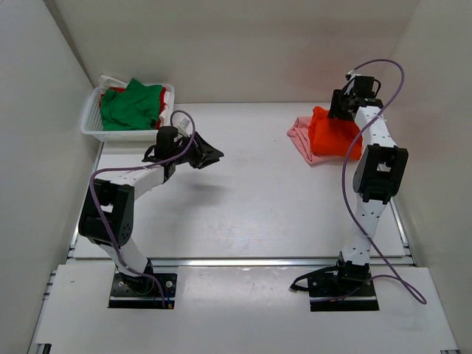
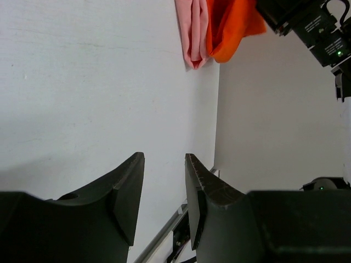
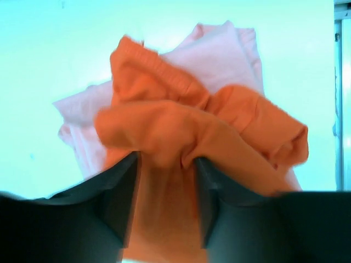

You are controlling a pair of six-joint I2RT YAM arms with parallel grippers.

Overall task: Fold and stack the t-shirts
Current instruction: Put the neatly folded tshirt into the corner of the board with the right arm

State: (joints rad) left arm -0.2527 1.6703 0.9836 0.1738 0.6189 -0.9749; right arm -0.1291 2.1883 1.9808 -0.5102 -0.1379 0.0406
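The bright orange-red t-shirt [image 1: 333, 136] lies bunched on top of the pale pink t-shirt [image 1: 300, 135] at the back right of the table. My right gripper [image 1: 341, 112] stands over it. In the right wrist view my right gripper [image 3: 166, 159] has its jaws part open around a wad of the orange-red shirt [image 3: 164, 120], with the pink shirt [image 3: 219, 55] beneath. My left gripper [image 1: 210, 155] hovers open and empty over the table's left middle; it also shows in the left wrist view [image 2: 164, 159]. The green t-shirt [image 1: 131, 105] and a bit of the red t-shirt [image 1: 161, 96] lie in the basket.
A white mesh basket [image 1: 91, 125] stands at the back left corner. White walls close in the table on the left, back and right. The left wrist view shows the pink shirt [image 2: 194, 33], the orange-red shirt [image 2: 230, 27] and the right arm [image 2: 323, 38] far off.
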